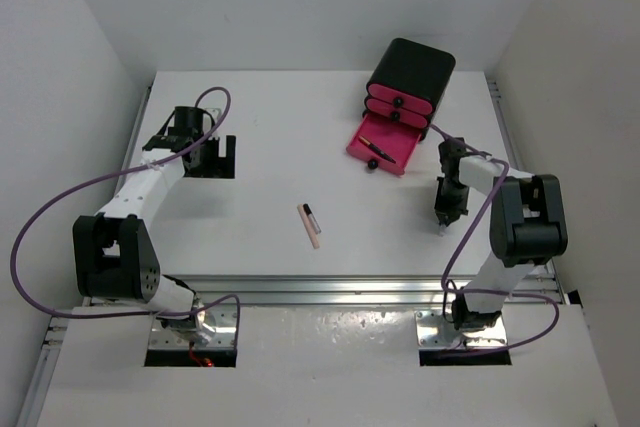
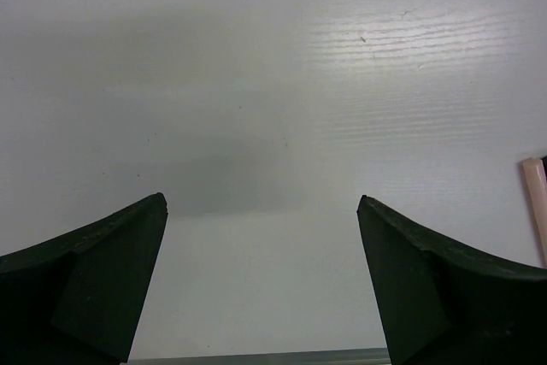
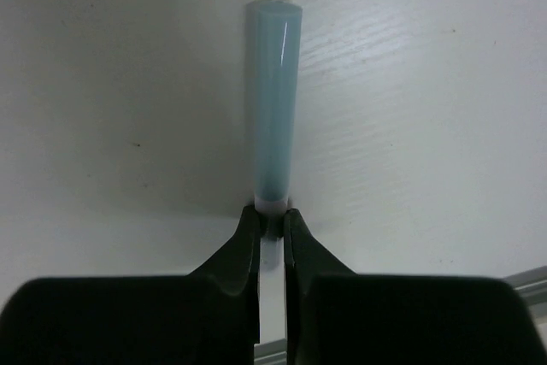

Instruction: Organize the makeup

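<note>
The black box (image 1: 412, 69) stands at 1 o'clock on the bench (image 1: 260, 127), its lowest pink drawer (image 1: 380, 147) pulled out toward 7 o'clock with slim items in it, near the right jaws at their 11 o'clock. Those jaws pinch the near end of a smooth pale-blue tube (image 3: 273, 100), close to the bench's 4 o'clock edge. A peach pencil (image 1: 312, 229) and a shorter black-capped marker (image 1: 308, 214) lie side by side mid-bench with open surface around them, and the left jaws stand spread over bare bench at 10 o'clock.
</note>
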{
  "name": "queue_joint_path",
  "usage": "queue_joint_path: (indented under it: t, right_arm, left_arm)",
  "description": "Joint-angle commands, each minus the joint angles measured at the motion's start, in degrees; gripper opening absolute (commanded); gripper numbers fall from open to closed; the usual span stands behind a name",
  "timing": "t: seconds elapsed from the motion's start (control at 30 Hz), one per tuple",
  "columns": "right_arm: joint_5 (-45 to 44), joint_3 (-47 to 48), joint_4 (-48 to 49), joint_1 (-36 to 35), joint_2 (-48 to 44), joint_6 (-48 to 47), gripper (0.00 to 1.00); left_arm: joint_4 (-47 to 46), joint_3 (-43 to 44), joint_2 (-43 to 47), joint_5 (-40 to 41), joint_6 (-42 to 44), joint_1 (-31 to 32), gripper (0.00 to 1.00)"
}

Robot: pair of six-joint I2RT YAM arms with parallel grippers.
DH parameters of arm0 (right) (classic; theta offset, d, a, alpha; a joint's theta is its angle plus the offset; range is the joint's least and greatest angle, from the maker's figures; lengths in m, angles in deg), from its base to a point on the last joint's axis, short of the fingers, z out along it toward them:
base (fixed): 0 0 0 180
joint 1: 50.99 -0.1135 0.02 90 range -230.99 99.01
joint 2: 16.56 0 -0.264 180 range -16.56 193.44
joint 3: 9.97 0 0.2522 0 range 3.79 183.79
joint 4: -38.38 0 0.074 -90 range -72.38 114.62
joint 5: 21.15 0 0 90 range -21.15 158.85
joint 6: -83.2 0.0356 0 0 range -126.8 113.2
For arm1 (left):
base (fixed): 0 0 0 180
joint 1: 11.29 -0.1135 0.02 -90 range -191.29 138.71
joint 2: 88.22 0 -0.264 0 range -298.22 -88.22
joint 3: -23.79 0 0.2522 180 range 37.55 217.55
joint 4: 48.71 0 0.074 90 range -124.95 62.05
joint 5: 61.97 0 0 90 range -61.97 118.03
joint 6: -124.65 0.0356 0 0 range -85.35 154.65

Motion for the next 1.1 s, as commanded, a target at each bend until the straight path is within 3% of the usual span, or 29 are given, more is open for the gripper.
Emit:
queue_joint_path:
  t: [0.0, 0.17, 0.23, 0.3, 0.47, 0.6, 0.73, 0.87, 0.9, 1.0, 1.07]
  right_arm:
    - [-0.91, 1.07, 0.55, 0.36, 0.48, -0.7, 0.0]
    - [-5.56, 3.1, 6.15, -4.29, -7.16, -13.08, 0.0]
    - [-5.66, 2.76, 12.71, -9.91, -10.15, -27.61, 0.0]
    - [-2.69, 4.76, 18.37, -13.07, -9.82, -36.16, 0.0]
    - [0.67, 22.68, 16.29, -15.55, 3.0, -43.86, 0.0]
    - [-1.43, 35.15, 14.44, -16.42, 15.22, -47.54, 0.0]
    - [-1.35, 40.28, 12.06, -17.13, 20.94, -50.54, 0.06]
    - [-0.56, 40.02, 12.58, -17.13, 22.35, -51.51, 0.16]
    - [-0.65, 39.67, 13.19, -17.13, 22.09, -51.51, 0.26]
    - [-0.04, 39.58, 12.59, -17.13, 21.39, -50.81, 0.47]
    - [1.1, 40.19, 11.45, -17.22, 20.69, -48.8, 0.59]
  left_arm:
    - [-0.53, 0.33, 2.0, 0.12, -0.09, -0.81, 1.0]
    - [-0.53, -0.19, 2.0, -0.49, 0.44, -0.81, 1.0]
    - [-0.53, -0.19, 1.4, -2.07, 0.44, -0.81, 1.0]
    - [-0.53, -0.19, 0.87, -3.74, 0.44, -0.81, 1.0]
    - [-0.53, -0.19, 0.86, -5.68, 3.68, 1.03, 1.0]
    - [-0.53, -0.99, 1.39, -7.35, 11.84, 5.59, 1.0]
    - [0.0, -3.7, 5.16, -7.35, 29.29, 11.48, 1.0]
    - [2.54, -4.24, 6.49, -9.62, 43.57, 16.22, 0.96]
    - [3.33, -4.24, 6.49, -10.51, 46.2, 16.85, 0.93]
    - [3.34, -2.32, 4.92, -13.85, 55.17, 19.66, 0.81]
    - [3.34, -1.0, 2.37, -16.3, 61.15, 22.02, 0.63]
